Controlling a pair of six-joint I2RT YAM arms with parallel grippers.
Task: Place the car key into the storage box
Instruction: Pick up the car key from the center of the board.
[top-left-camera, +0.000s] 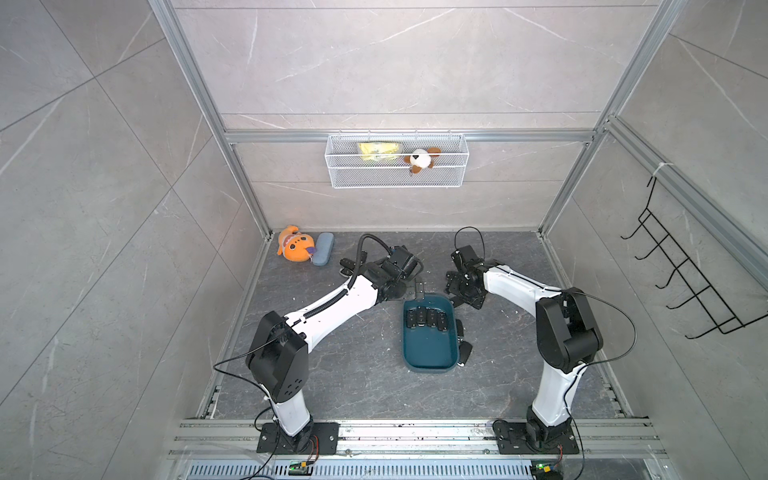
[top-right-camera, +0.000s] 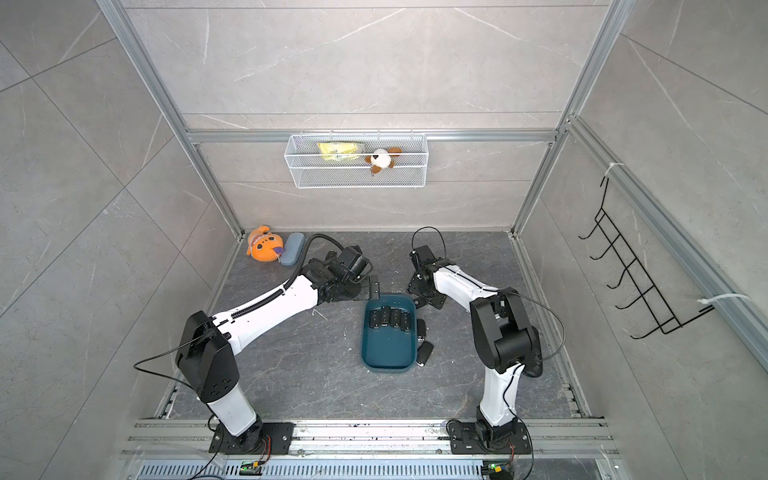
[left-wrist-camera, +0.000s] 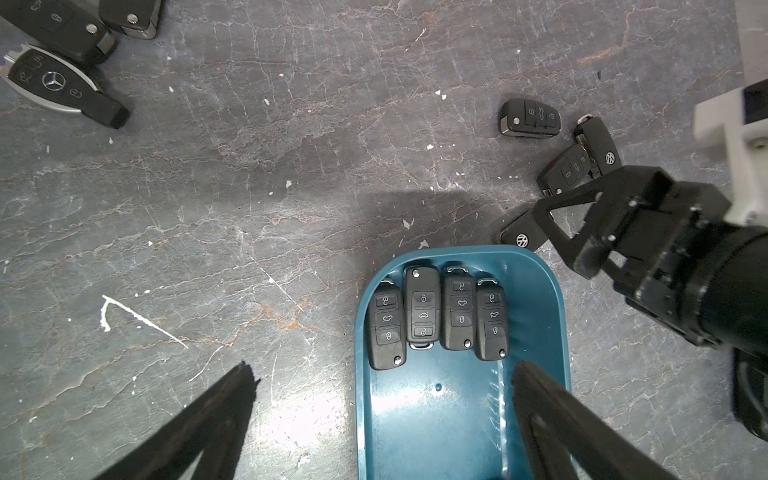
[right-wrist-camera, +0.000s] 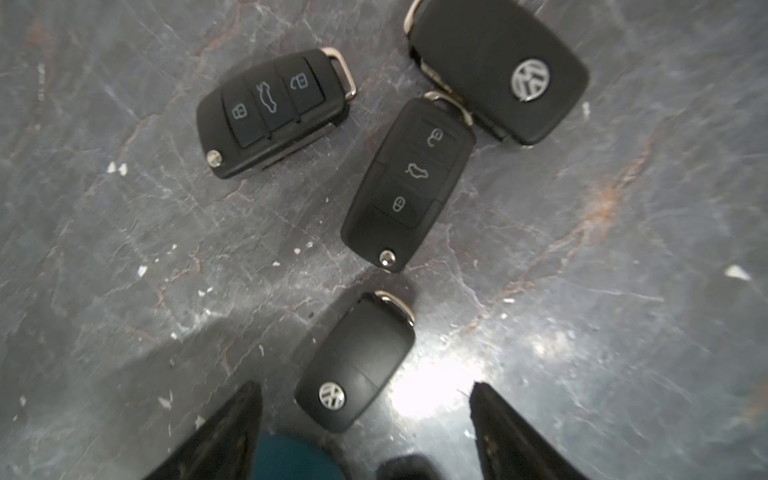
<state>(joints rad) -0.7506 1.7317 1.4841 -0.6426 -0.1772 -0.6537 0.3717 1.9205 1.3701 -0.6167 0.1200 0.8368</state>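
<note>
My right claw (right-wrist-camera: 365, 390) hangs open astride the car key (right-wrist-camera: 353, 365), which lies skewed and off-centre just outside one end of the storage box (left-wrist-camera: 436, 415), so imo one finger could hit first and spin it loose, or I snag the box rim.

Both top views: high overhead, angled steeply down, covering the whole dark grey stone-pattern bench (top-left-camera: 332, 382). Left wrist view: close, looking down over the dark teal rounded plastic storage box (left-wrist-camera: 436, 415). Right wrist view: closer, beside that box, sharing its corner.

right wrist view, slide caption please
Open right gripper straddling a black plastic key fob, badge up, on dark grey stone-look tabletop.
</note>
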